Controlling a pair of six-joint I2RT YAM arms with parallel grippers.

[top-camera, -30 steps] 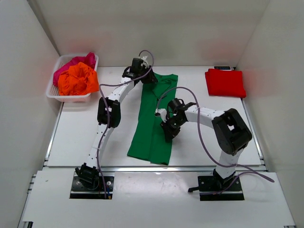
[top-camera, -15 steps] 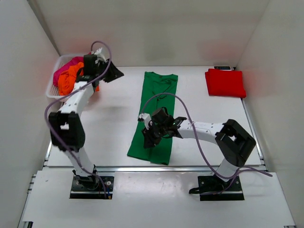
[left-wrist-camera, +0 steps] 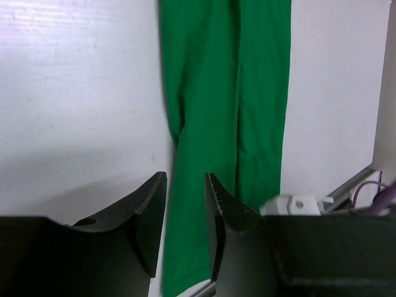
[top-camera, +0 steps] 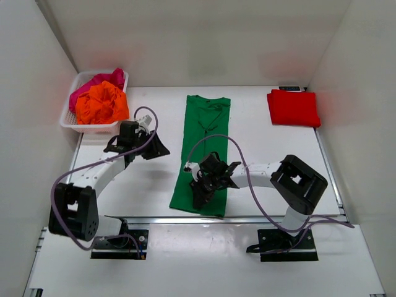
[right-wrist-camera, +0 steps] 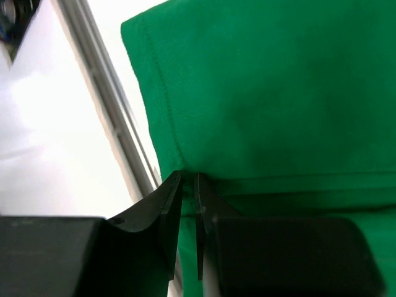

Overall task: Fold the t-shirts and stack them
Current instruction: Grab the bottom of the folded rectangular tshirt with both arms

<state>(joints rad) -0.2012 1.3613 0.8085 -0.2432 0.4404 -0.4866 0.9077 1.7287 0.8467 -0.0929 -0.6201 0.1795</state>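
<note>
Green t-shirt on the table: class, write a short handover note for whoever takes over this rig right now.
Left hand: open, empty, left of the green t-shirt.
Right hand: jaws almost closed at its near hem; grip unclear.
Done: red t-shirt folded, far right; green one folded lengthwise into a strip.
To do: fold green across and stack it; orange t-shirt and pink t-shirt lie crumpled in the basket.

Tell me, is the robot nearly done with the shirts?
Not halfway yet. Done: the red shirt lies folded at the far right. In hand: the green shirt is folded into a long strip, and the right gripper is at its near hem, jaws nearly together. Still to do: the orange shirt and pink shirt sit crumpled in the basket.
</note>
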